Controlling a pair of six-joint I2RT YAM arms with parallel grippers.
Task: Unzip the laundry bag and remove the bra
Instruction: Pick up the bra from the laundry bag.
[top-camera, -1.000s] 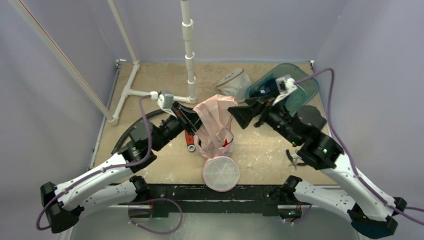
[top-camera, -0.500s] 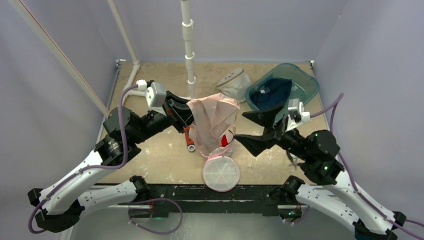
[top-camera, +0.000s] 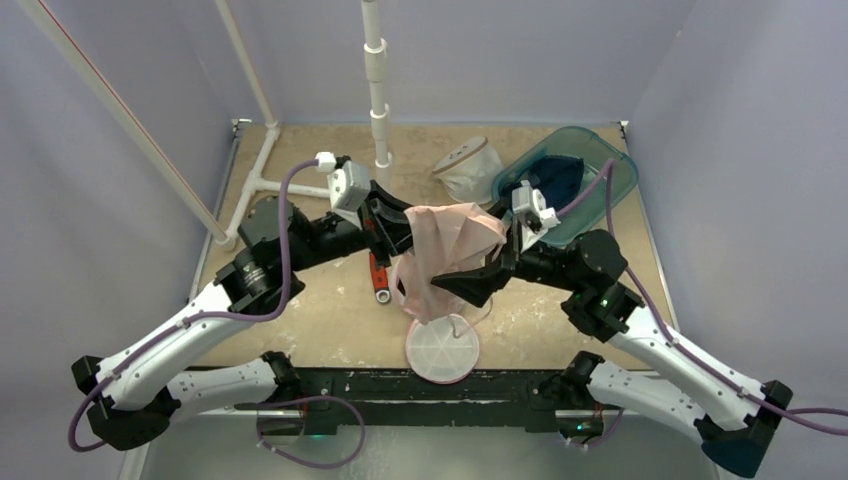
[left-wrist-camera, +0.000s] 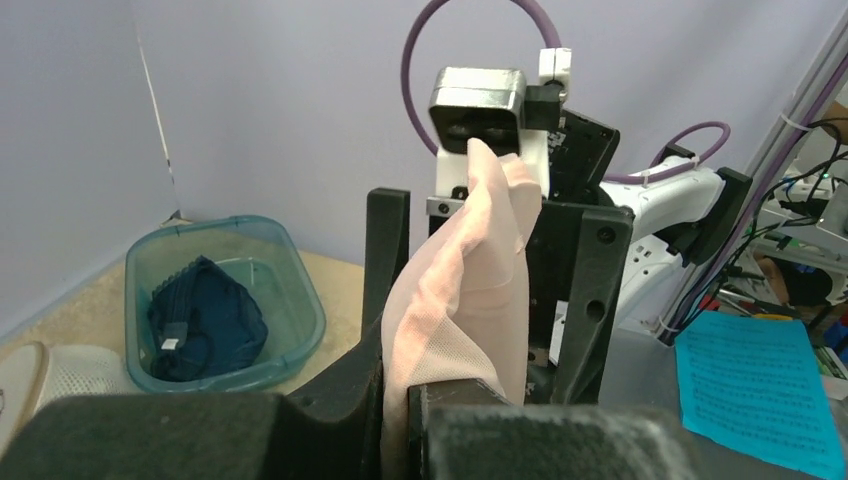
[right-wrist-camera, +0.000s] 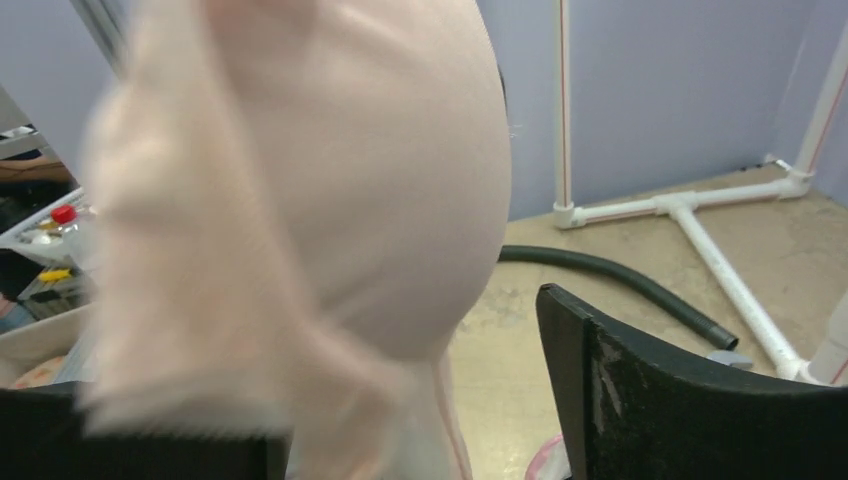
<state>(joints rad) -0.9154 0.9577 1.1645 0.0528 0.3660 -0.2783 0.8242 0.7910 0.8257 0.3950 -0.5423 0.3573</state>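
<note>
My left gripper (top-camera: 402, 228) is shut on the pink bra (top-camera: 445, 240) and holds it up above the table; the bra hangs down toward the round white laundry bag (top-camera: 441, 348) with a pink rim near the front edge. In the left wrist view the jaws (left-wrist-camera: 400, 400) pinch the bra's (left-wrist-camera: 470, 300) fabric. My right gripper (top-camera: 462, 285) is open right at the hanging bra. In the right wrist view the bra (right-wrist-camera: 380, 200) fills the space in front of the open gripper (right-wrist-camera: 400, 440) and drapes over the left finger; I cannot tell whether it touches the right finger.
A teal bin (top-camera: 615, 175) holding a dark blue garment (top-camera: 555, 178) stands at the back right, with a second white mesh bag (top-camera: 468, 168) beside it. White PVC pipes (top-camera: 378, 110) stand at the back. A red-handled tool (top-camera: 378, 278) lies left of the bra.
My left gripper has carried the bra higher and to the right. My right arm has swung left and down from the bin side, bringing its open gripper against the hanging bra.
</note>
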